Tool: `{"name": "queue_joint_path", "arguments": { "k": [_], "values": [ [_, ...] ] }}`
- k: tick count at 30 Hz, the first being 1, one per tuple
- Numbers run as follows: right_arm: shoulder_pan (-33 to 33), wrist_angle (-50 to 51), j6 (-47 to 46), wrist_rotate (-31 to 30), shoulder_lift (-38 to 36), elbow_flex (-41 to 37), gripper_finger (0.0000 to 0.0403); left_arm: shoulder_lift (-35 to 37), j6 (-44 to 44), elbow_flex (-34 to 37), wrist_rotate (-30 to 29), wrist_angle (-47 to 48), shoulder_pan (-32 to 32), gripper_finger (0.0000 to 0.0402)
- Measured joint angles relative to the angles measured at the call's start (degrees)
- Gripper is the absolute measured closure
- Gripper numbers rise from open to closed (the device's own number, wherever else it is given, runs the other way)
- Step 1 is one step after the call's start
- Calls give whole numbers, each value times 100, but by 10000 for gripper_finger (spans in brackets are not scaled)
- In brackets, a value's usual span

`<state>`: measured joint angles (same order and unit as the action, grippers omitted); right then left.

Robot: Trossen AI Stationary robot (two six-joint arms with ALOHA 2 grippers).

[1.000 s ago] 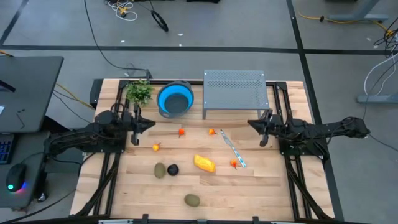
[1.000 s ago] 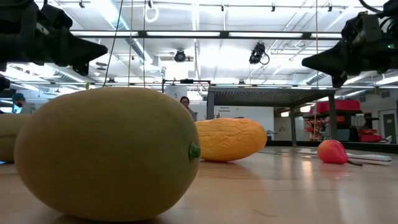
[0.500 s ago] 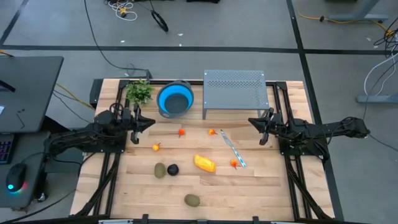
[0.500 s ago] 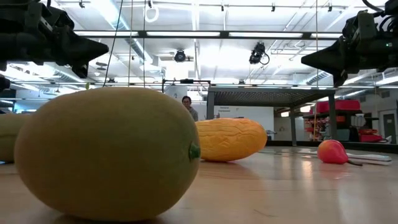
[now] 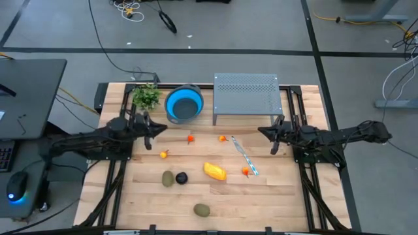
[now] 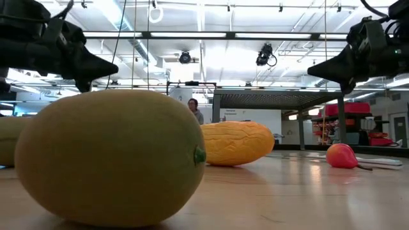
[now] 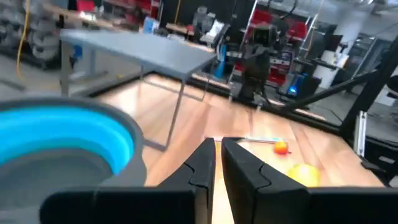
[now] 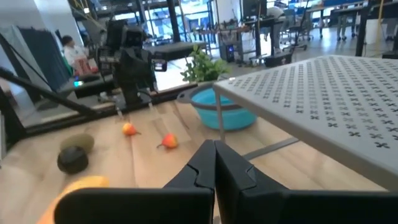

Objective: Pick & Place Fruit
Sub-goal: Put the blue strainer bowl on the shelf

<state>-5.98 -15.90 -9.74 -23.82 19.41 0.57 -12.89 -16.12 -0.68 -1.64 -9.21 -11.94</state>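
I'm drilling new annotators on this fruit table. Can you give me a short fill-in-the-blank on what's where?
1. The bowl beside the plant sprig is coloured ____.
2. The blackish fruit lies right next to an olive-green ____.
3. The perforated grey rack stands nearest the ____ gripper.

Missing words: blue; oval; right

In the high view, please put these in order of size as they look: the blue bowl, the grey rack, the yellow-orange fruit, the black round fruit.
From largest to smallest in the high view:
1. grey rack
2. blue bowl
3. yellow-orange fruit
4. black round fruit
The camera looks down at a slant, but nearness hardly affects this order.
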Motion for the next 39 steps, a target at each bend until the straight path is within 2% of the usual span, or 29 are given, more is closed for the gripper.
{"name": "queue_joint_path", "arguments": {
  "k": [5,11,18,21,24,29,35,39],
  "values": [
    [0,-2,119,-3,191,-1,400,-1186,-206,-493,-448,52,469,325],
    [0,53,-421,3,403,0,400,-2835,-314,-1411,-687,384,1278,273],
    [-7,198,-1025,389,693,0,400,-4393,-743,-2966,-1322,3252,2105,238],
    [-7,186,-1107,497,781,-1,400,-4771,-1273,-3456,-1529,4205,2325,226],
    [-7,162,-1158,493,840,-1,400,-5027,-1964,-3668,-1505,4668,2480,213],
    [-7,151,-1206,490,881,-1,400,-5494,-2826,-3668,-1478,4893,2661,186],
    [-7,142,-1202,486,882,0,400,-6057,-3347,-3668,-1422,4868,2754,162],
    [-7,144,-1189,423,882,-1,400,-6142,-3663,-3668,-1268,4934,2867,154]
  ]
}}
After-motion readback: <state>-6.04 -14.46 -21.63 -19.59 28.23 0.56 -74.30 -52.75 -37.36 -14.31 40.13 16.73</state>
